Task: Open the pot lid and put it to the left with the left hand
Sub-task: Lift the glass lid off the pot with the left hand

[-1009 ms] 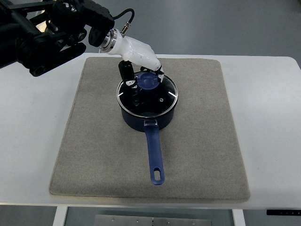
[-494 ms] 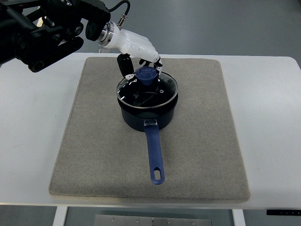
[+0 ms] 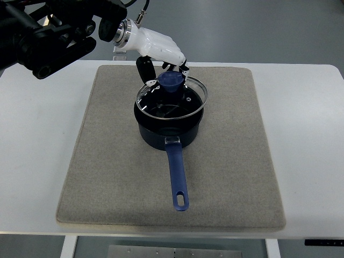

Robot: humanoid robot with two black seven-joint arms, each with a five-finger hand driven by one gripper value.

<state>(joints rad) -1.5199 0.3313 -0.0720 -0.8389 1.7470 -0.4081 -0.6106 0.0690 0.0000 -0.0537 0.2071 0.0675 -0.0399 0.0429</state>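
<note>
left robot hand (image 3: 164, 67) grips blue knob of glass lid (image 3: 171, 98); lid raised, tilted, hovering just over blue pot (image 3: 167, 129) on grey mat (image 3: 107, 161). lift done (judging by gap at rim); move left and set-down on surface (image 3: 37, 140) remain.

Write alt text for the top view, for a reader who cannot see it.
The robot's left hand grips the blue knob of a glass lid, holding it tilted just above a dark blue saucepan. The saucepan sits on a grey mat on a white table, handle toward the camera.
</note>
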